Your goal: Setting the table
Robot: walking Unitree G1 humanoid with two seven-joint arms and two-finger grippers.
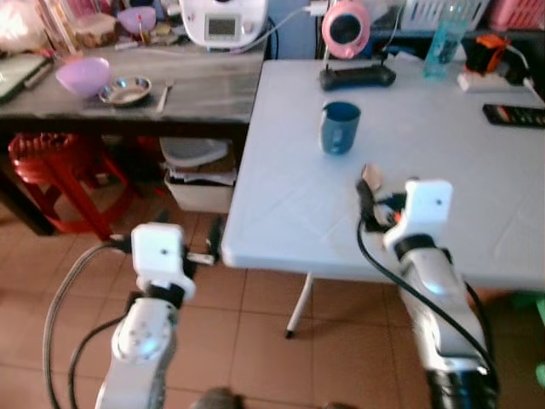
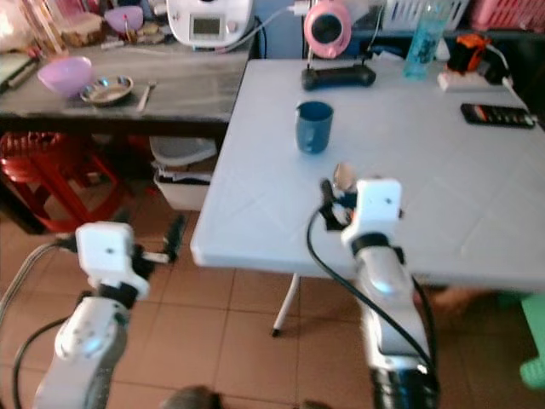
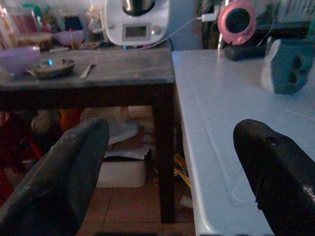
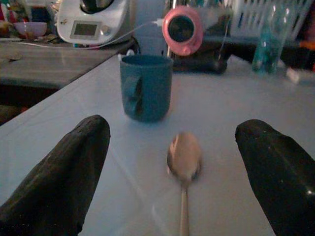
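- Lying flat on the white table (image 1: 477, 196), a metal spoon (image 4: 183, 162) pointed its dull bowl toward the blue mug (image 4: 145, 87).
- Right gripper (image 4: 177, 182) fingers were spread either side of it; left gripper (image 3: 172, 182) fingers were spread too.

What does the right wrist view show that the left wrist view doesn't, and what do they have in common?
In the right wrist view, a metal spoon lies on the white plastic table between the right gripper's open black fingers, and a clear blue bottle stands at the back. In the left wrist view, the left gripper hangs open beside the table's edge, facing a dark wooden side table with a purple bowl and a small metal dish. Both share the blue mug, the pink round gadget and the white kitchen appliance.
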